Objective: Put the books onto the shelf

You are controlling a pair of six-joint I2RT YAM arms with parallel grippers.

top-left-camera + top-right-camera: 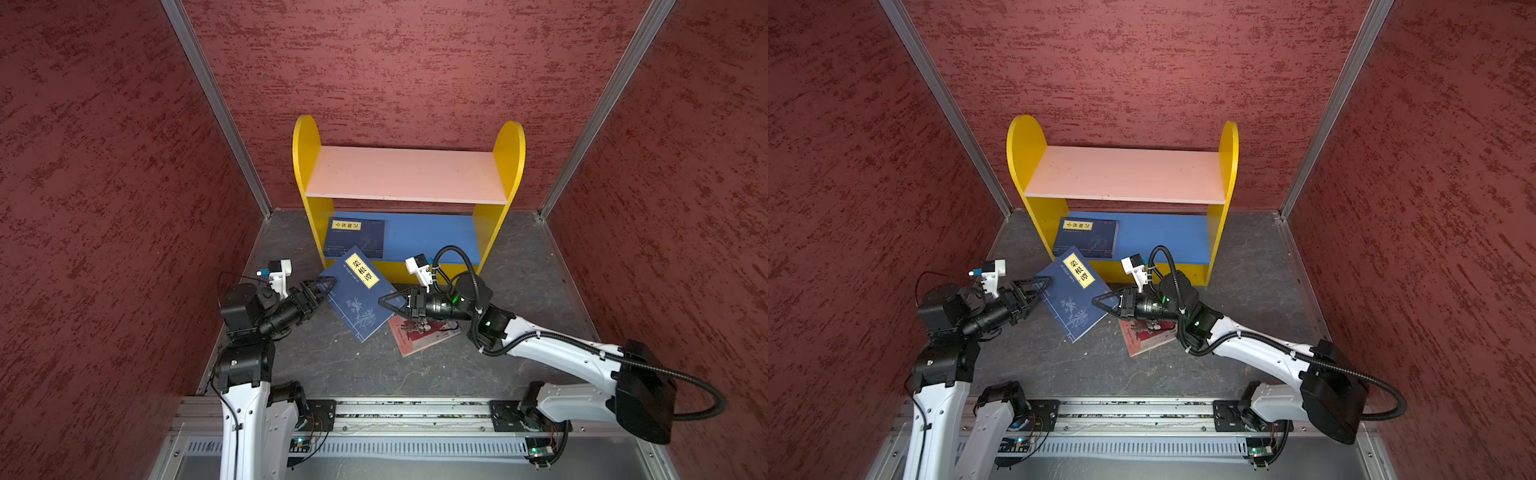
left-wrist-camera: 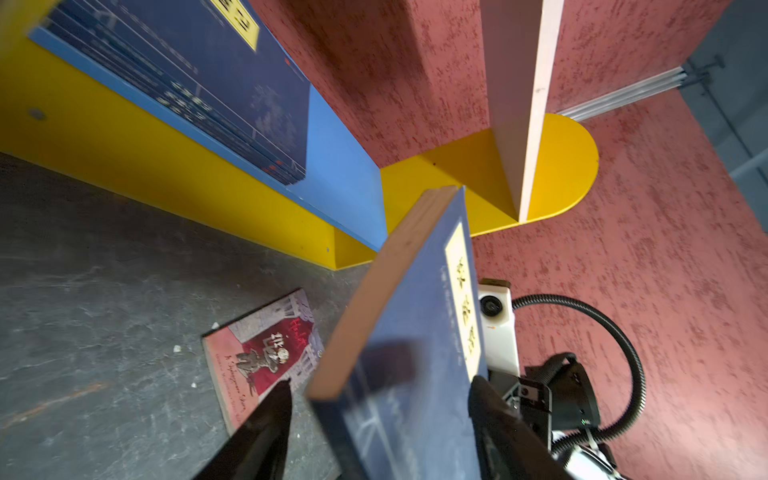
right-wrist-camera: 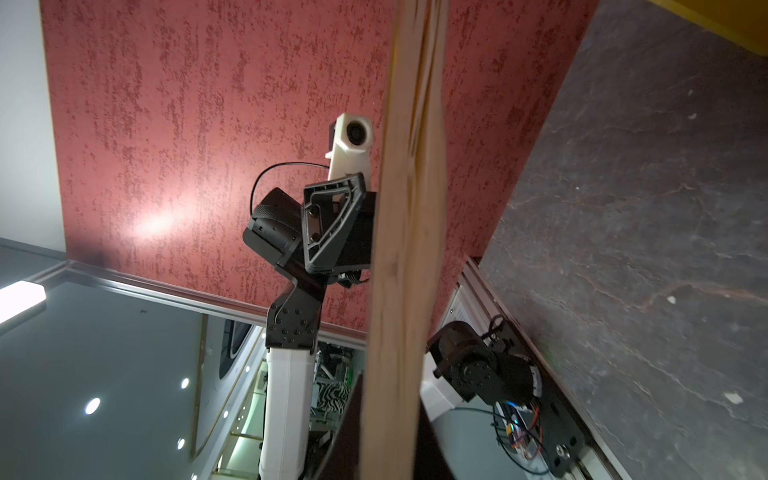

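The shelf (image 1: 407, 174) (image 1: 1125, 174) stands at the back wall. A stack of navy books (image 1: 355, 237) (image 1: 1086, 237) (image 2: 208, 83) lies flat at the left end of its blue lower board (image 1: 432, 237). Another navy book (image 1: 357, 295) (image 1: 1073, 295) (image 2: 415, 332) hangs tilted in front of the shelf. My right gripper (image 1: 384, 301) (image 1: 1098, 300) (image 3: 386, 415) is shut on its page edge (image 3: 407, 249). My left gripper (image 1: 330, 284) (image 1: 1044, 284) (image 2: 380, 384) is open, its fingers on either side of the book's opposite corner. A pink-and-red book (image 1: 419, 334) (image 1: 1144, 338) (image 2: 266, 353) lies on the table under the right arm.
Red textured walls (image 1: 124, 208) close in the left, back and right. The grey tabletop (image 1: 353, 374) runs forward to the aluminium rail (image 1: 415, 409) where both arm bases sit. The shelf's pink upper board is bare, as is the right part of the lower board.
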